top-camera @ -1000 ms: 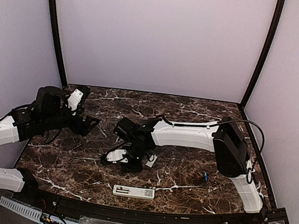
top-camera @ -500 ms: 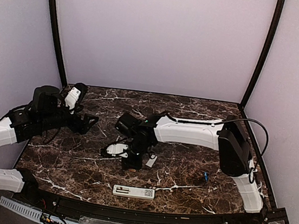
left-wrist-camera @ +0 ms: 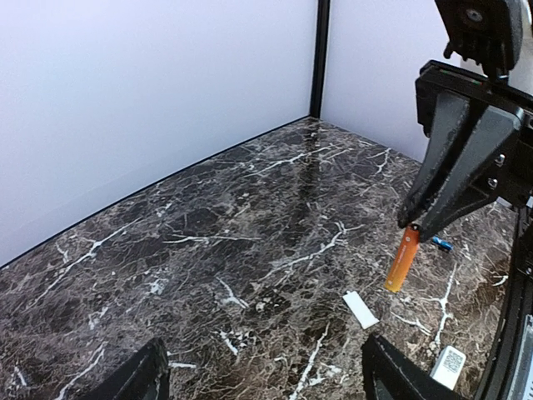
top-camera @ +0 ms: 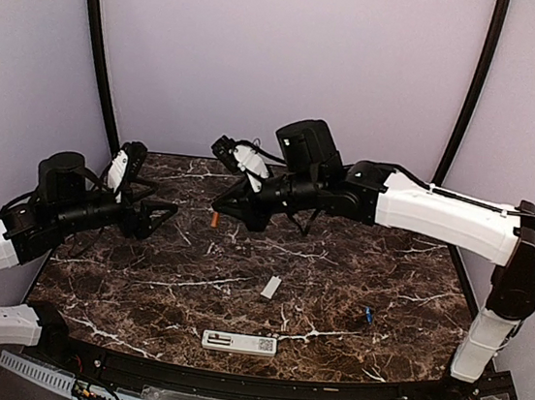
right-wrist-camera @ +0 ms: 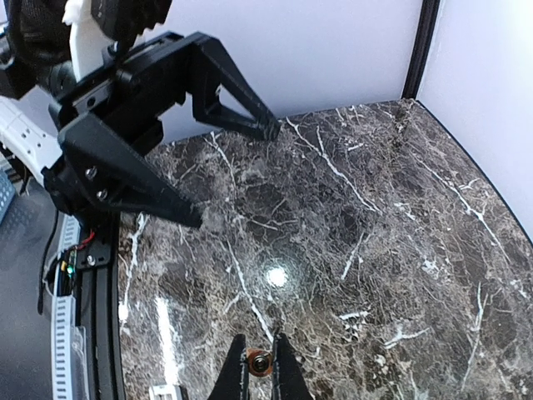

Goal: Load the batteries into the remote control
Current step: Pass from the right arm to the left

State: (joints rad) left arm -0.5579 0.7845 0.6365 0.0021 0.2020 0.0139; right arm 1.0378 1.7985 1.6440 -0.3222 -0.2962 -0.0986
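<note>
Two arms face mid-air. Right fingers [top-camera: 215, 215] pinch the orange battery [left-wrist-camera: 402, 259] high above the tabletop [top-camera: 337, 267]. Left fingers [top-camera: 160, 218] gape wide, empty.

Top view looks down from behind; both wrist views face each other, sharing the marble table [top-camera: 336, 277].

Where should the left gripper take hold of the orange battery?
On its free lower half, coming in from the side. The orange battery hangs almost upright, its top pinched in the right gripper; only the lower part is bare. The left gripper is open and faces it.
</note>
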